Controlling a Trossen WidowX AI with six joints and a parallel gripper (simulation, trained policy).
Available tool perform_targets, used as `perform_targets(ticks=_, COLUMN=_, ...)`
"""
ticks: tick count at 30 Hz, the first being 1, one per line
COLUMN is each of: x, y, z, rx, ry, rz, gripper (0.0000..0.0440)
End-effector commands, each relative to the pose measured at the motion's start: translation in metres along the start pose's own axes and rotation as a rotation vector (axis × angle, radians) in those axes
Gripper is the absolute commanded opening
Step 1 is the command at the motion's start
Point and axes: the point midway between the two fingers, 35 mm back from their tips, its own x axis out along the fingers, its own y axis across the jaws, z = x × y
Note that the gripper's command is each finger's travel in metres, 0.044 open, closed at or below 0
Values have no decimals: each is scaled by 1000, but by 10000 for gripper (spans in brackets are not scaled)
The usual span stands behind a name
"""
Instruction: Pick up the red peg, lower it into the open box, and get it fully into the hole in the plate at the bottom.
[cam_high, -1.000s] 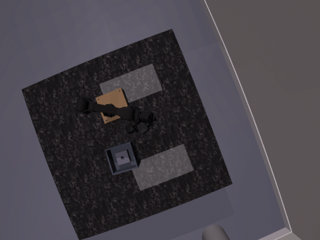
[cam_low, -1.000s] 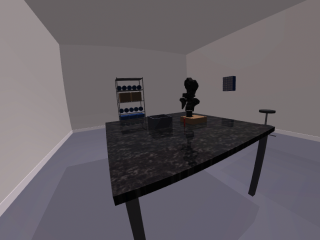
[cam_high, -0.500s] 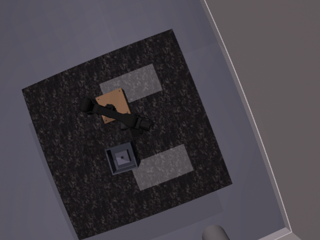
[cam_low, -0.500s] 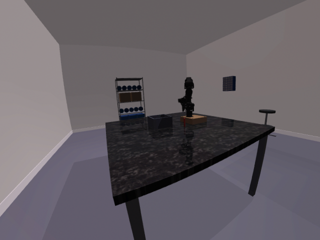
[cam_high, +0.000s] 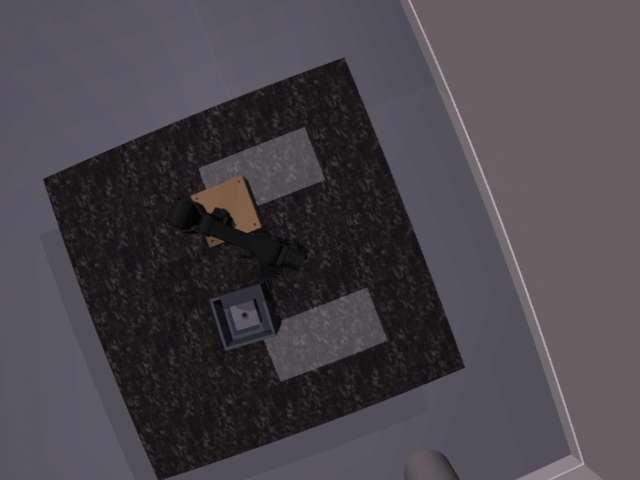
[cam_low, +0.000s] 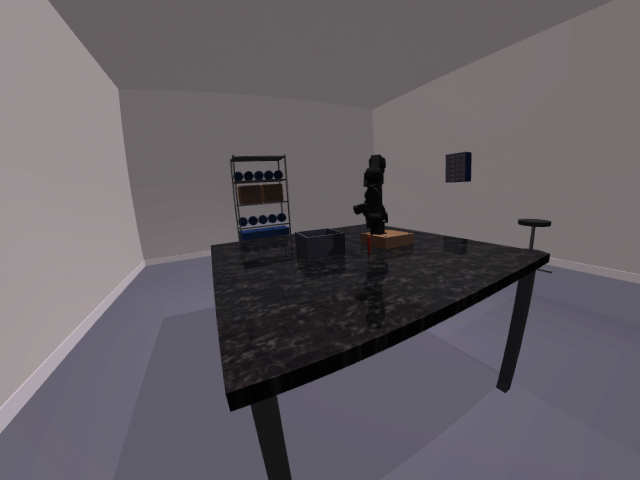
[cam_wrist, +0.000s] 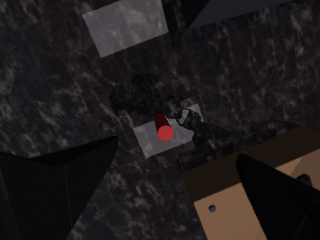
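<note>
Fingers of the end effector (cam_wrist: 179, 148) wide apart, with nothing clamped between them. In the wrist view, dark wedge-shaped tips to either side of the red peg (cam_low: 369, 244) (cam_wrist: 165, 133), with its bright round end towards the camera. Too dark in the top and exterior views to tell the fingers cleanly from the arm (cam_high: 230, 235) (cam_low: 373, 198). Upright on the table (cam_high: 361, 232) (cam_low: 413, 289) (cam_wrist: 50, 75) in the exterior view, the peg; outside the box (cam_high: 217, 322) (cam_low: 320, 245) (cam_wrist: 240, 10) and apart from it. Hidden from above.

Near the peg, a wooden block (cam_high: 235, 198) (cam_low: 395, 240) (cam_wrist: 225, 200), with small dark holes at its corners and the black arm rising over it. Off to another side, the box, dark blue-grey and open at the top. Down inside, a pale plate (cam_high: 253, 321) with a dark round hole near its middle, nothing standing in it.

Beyond the table, to the right in the exterior view, a stool (cam_low: 534, 222) with a round dark seat. On the wall behind, a blue gridded panel (cam_low: 458, 166). Against the far wall, a metal rack (cam_low: 258, 158) bearing blue round items, brown boxes and blue bins.

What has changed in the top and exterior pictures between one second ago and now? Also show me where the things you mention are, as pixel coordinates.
In the top view, the outer end of the arm (cam_high: 227, 235) (cam_low: 373, 186) moved toward the picture's bottom, and its elbow end moved slightly right. The gripper (cam_high: 271, 269) (cam_wrist: 176, 150) is open and holds nothing now. The red peg (cam_low: 369, 244) (cam_wrist: 165, 133), open box (cam_high: 250, 341) (cam_low: 312, 245) and wooden block (cam_high: 232, 196) (cam_low: 395, 240) (cam_wrist: 225, 225) stayed in place.
</note>
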Motion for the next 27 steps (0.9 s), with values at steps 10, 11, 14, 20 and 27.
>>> perform_targets(ticks=10, x=42, y=7, z=-1, rx=49, ry=8, rz=-29, gripper=431)
perform_targets(ticks=11, x=46, y=8, z=-1, rx=51, ry=5, rz=-29, gripper=432)
perform_targets(ticks=14, x=58, y=10, z=-1, rx=55, ry=-3, rz=-26, gripper=434)
perform_targets(ticks=20, x=77, y=11, z=-2, rx=55, ry=-5, rz=-35, gripper=354)
perform_targets(ticks=27, x=91, y=9, z=-3, rx=62, ry=9, rz=-68, gripper=170)
